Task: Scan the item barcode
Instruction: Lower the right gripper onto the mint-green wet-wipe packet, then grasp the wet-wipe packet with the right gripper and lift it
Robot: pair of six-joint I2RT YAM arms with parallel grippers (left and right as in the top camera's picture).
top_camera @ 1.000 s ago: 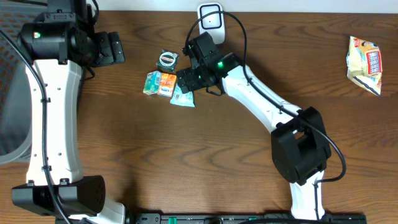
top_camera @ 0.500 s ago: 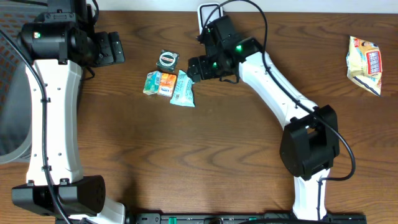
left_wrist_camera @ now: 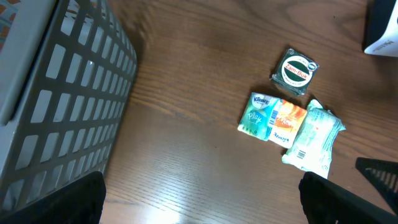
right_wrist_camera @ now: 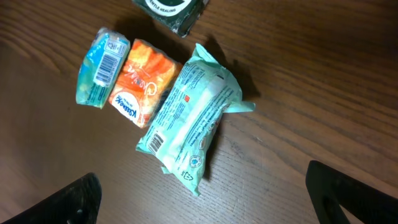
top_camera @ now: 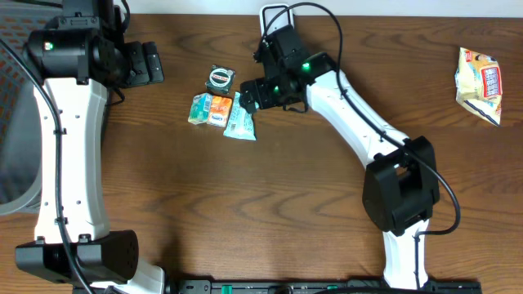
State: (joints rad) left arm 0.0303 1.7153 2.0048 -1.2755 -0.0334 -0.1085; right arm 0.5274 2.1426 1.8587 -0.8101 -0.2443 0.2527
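Note:
A mint-green pouch (right_wrist_camera: pixel 189 121) lies flat on the table with its printed back and a small barcode facing up. It rests against an orange tissue pack (right_wrist_camera: pixel 142 90), with a teal tissue pack (right_wrist_camera: pixel 99 76) beside that. My right gripper (right_wrist_camera: pixel 205 208) hovers open just above and behind the pouch (top_camera: pixel 239 117), holding nothing; overhead the right gripper (top_camera: pixel 252 92) sits just behind the pouch and slightly to its right. The white scanner (top_camera: pixel 276 20) stands at the table's back edge. My left gripper (top_camera: pixel 151 64) stays open at the far left, well away from the items, and the left gripper (left_wrist_camera: pixel 199 214) holds nothing.
A round dark-green pack (top_camera: pixel 220 77) lies behind the tissue packs. A grey slatted basket (left_wrist_camera: pixel 62 93) stands at the left. A yellow snack bag (top_camera: pixel 480 83) lies at the far right.
The right gripper let go of the mint pouch, which now lies flat beside the orange pack. It drew back toward the scanner, then drifted slightly left, jaws widening. The left arm has not moved.

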